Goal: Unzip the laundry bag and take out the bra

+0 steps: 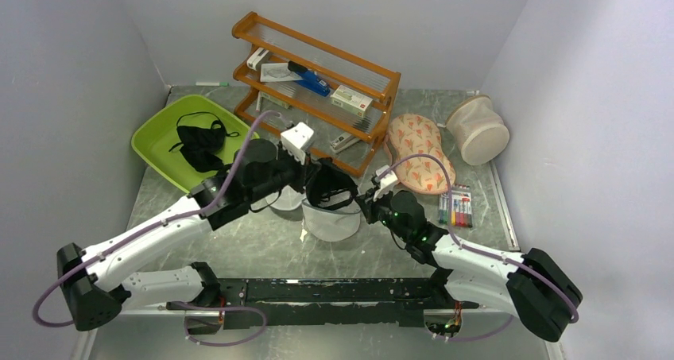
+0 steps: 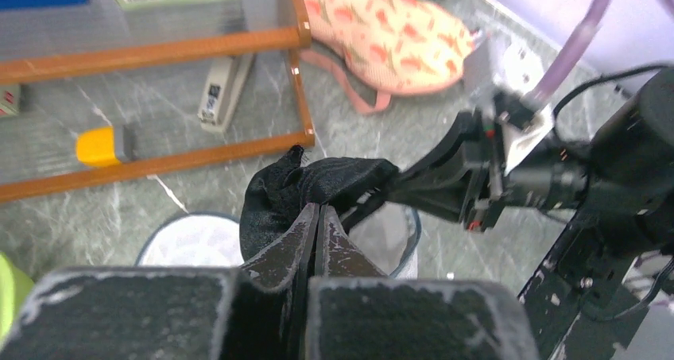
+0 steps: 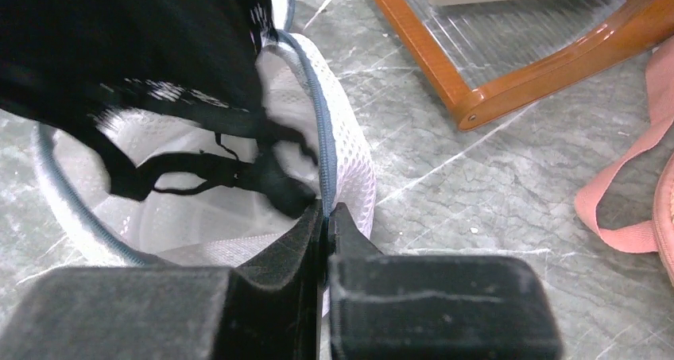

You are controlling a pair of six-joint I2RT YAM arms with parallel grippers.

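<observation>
My right gripper (image 3: 327, 210) is pinched together on the blue-edged rim of the small white round mesh laundry bag (image 3: 350, 157). The bag stands open-topped on the grey marbled table (image 1: 262, 249), in the middle just ahead of my two bases. My left gripper (image 2: 318, 214) is clamped on the black soft-fabric bra (image 2: 290, 189) and holds its bunched body above the bag's mouth. Thin black straps hang from it down inside the white mesh wall. A round white mesh disc with a dark edge (image 2: 187, 245) lies just beside the bag on my left; I cannot tell whether it is joined to the bag.

Between the bag and my bases the marble is bare. Just to the right of my right arm lies a row of coloured marker pens (image 1: 455, 209). Close behind the bag stands the foot of an orange-brown wooden three-tier rack (image 1: 318, 82) carrying small boxes. To its right lies a cream fabric pouch with an orange pattern (image 1: 421, 149), its pink strap looping over the table toward the bag. Beyond the pouch, a beige mesh cylinder (image 1: 479, 129) sits near the right wall. At the far left, a lime-green plastic tray (image 1: 155, 133) holds another black garment (image 1: 200, 141). Pale walls close the table on the left, back and right.
</observation>
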